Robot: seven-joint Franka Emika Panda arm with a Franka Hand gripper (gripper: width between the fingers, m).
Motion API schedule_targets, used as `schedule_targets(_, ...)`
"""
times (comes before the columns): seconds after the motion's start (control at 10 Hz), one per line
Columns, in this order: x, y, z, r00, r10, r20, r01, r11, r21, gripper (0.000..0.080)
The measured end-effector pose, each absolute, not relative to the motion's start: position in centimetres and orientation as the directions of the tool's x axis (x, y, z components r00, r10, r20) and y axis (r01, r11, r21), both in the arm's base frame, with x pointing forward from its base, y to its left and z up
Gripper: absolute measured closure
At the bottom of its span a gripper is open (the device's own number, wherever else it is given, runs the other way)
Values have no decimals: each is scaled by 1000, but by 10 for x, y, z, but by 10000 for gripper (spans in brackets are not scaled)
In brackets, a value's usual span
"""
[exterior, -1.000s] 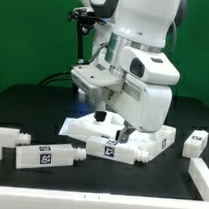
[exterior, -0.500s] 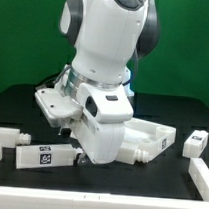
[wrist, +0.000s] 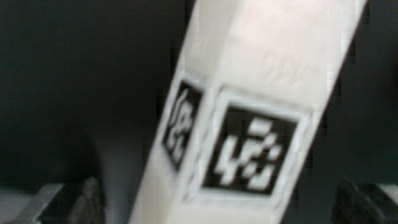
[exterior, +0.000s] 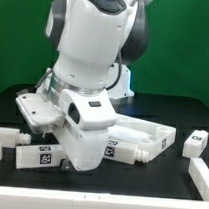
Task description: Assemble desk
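While gripper [wrist: 217, 200] hangs spread wide, nothing pinched, leg [wrist: 249, 95] lies between my fingers [wrist: 365, 203], slanted across them. Tabletop [exterior: 159, 134] rests on table [exterior: 187, 118] toward exterior view's right, spare leg [exterior: 196, 142] beyond it. Risk: closing on slanted leg twists it, or fingertip catches edge, shoves it off line.
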State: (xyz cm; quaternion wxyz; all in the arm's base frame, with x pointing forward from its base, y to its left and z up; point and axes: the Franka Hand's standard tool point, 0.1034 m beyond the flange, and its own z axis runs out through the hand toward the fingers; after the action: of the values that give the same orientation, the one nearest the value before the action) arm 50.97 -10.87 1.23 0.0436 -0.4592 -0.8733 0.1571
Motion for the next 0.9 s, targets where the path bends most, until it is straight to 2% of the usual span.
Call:
schedule_targets(0.1, 506, -125, 13, -565, 824, -49, 792, 525, -312, 150)
schedule_targets(0.3, 505, -125, 11, -556, 830, -45, 797, 517, -311, 150)
schedule_targets(0.5, 505, -125, 11, -556, 830, -45, 797, 517, -312, 394)
schedule_targets(0.6, 507, -125, 14, -556, 830, -49, 799, 517, -307, 394)
schedule_targets(0.7, 509, -125, 16, -557, 829, -53, 800, 518, -303, 505)
schedule_targets(0.9, 509, -125, 16, -571, 820, -48, 790, 532, -303, 505)
